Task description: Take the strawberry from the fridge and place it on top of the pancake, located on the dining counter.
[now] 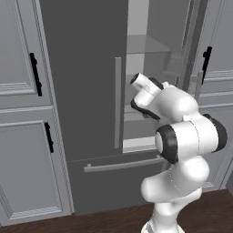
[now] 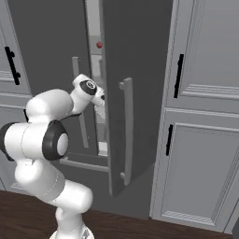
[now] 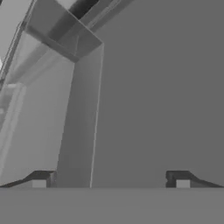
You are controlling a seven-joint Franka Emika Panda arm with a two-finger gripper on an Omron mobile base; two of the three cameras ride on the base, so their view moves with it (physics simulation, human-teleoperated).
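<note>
Fridge: right door swung open, left door shut. The arm reaches into the gap between the 2 doors, wrist just inside the opening.

Strawberry: small red dot on an upper shelf, seen through the narrow slot between the doors in the right base view. It sits above the wrist and well apart from it. Nothing touching it.

Hand: 2 dark fingertips spread wide at the bottom of the hand view, nothing between them, so open and empty. The camera looks at a flat grey inner face of the fridge, close up, plus a translucent bin or shelf corner at upper left. Can't tell exactly which surface that grey face is.

In the way:
- The open door's edge and its long vertical bar handle stand just right of the wrist in the right base view; the slot is tight.
- The left door's bar handle is just left of the wrist in the left base view.
- Glass shelves are stacked above the wrist, pale interior behind them.

Around:
- Bottom drawer with a horizontal bar handle below the doors.
- Light grey panelled cabinets with short black handles flank the fridge on both sides.
- Dark wood floor below.
</note>
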